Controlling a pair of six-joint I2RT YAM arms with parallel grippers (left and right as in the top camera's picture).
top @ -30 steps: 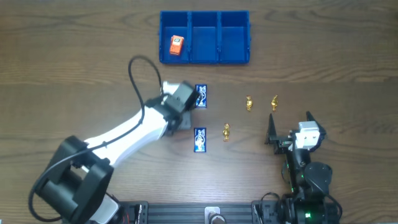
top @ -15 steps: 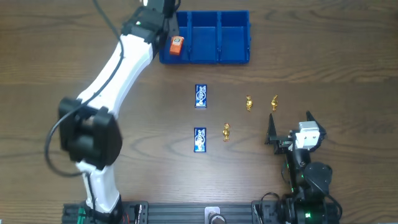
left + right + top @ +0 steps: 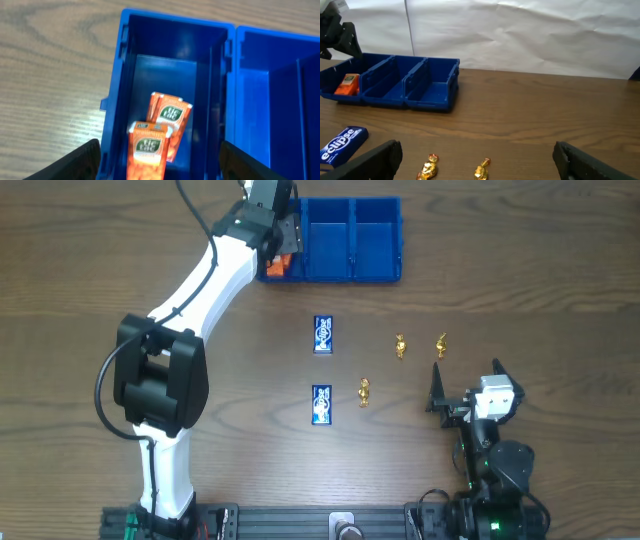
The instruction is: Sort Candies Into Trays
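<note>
One wooden table point(image 3: 560, 270) is your whole work surface.

Two arms:
- Your left arm point(image 3: 215, 275) runs from the lower left of the top view to the upper middle. The left gripper point(image 3: 159, 159) hangs over the tray's left end compartment, with its fingers spread wide and holding nothing.
- Your right arm point(image 3: 490, 450) stands at the lower right. The right gripper point(image 3: 467, 380) is raised over the table right of centre, with its fingers also wide apart and empty.

One blue tray point(image 3: 352, 278) has three compartments side by side and sits at the upper middle of the top view.

Two orange boxes are both in the tray's left compartment. One point(image 3: 170, 117) lies on the floor and the other point(image 3: 147, 152) overlaps it. In the left wrist view you see them at the lower middle, between the two fingers and apart from both.

Two blue packs lie on the table at the centre of the top view. One point(image 3: 323, 334) lies below the tray, and the other point(image 3: 321, 404) is farther down the frame, well apart from the first.

Three gold candies lie right of the packs. Two point(image 3: 400, 346) point(image 3: 441, 345) lie near each other, level with the upper pack. The third point(image 3: 365, 391) lies just beside the lower pack, on its right.
</note>
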